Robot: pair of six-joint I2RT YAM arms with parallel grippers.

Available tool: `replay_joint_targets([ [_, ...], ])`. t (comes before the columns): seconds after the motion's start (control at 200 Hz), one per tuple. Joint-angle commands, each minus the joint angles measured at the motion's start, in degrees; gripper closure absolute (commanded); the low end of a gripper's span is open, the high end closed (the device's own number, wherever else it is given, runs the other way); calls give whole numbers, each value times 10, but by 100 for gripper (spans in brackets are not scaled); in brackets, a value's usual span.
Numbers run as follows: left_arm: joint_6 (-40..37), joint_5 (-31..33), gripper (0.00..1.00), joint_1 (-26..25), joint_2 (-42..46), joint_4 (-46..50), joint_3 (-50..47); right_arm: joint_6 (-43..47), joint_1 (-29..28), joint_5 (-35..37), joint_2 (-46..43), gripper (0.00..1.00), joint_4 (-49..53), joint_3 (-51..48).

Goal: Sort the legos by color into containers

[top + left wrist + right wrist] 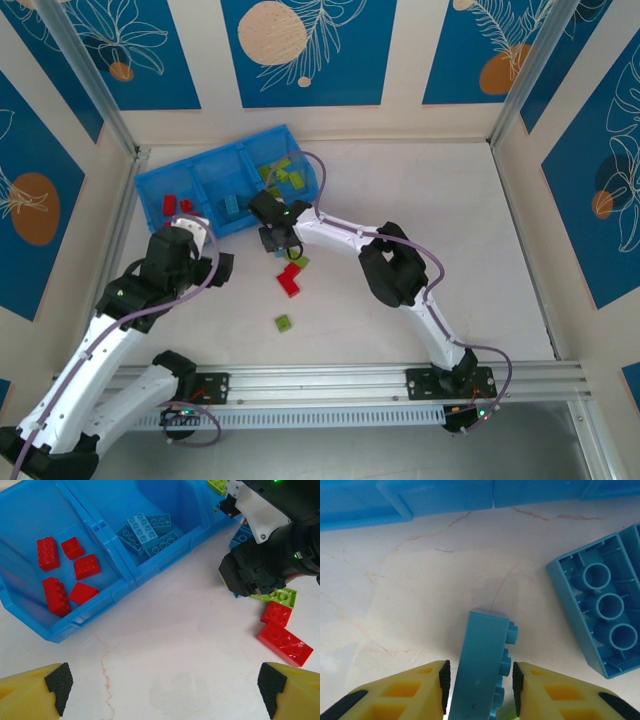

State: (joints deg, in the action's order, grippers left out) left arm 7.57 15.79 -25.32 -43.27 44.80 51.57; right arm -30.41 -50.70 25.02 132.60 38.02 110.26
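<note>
Three compartments sit side by side in the blue bin (212, 158) at the far left of the desk (430, 220). From the left wrist we count five red bricks (65, 575) in the left compartment and a few light blue bricks (147, 530) in the middle one. From above, yellow-green bricks (285, 177) lie in the right one.

The right gripper (481, 677) is low over the desk just in front of the bin. Its fingers (415, 690) are open on both sides of a light blue brick (480, 650), standing on edge with its studs to the right. Just beside it lies a second light blue brick (602, 610), upside down with its hollow tubes showing.

The left gripper (165, 687) hovers over bare desk near the red compartment, its fingers (55, 682) spread wide with nothing between them.

Near the right gripper, two loose red bricks (285, 642) and a green brick (277, 596) touch one another on the desk. One more green brick (284, 322) lies apart, nearer the arm bases.
</note>
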Motion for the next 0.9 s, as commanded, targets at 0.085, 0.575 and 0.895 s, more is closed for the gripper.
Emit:
replay_joint_targets([
  [0.085, 9, 16, 3, 9, 15, -2, -7, -10, 3, -22, 17, 60, 15, 18],
  [0.575, 6, 20, 3, 12, 41, -10, -12, 32, -8, 7, -80, 78, -25, 11],
  [0.895, 1, 16, 3, 28, 96, -31, -24, 112, -12, 68, -151, 78, -234, -43],
])
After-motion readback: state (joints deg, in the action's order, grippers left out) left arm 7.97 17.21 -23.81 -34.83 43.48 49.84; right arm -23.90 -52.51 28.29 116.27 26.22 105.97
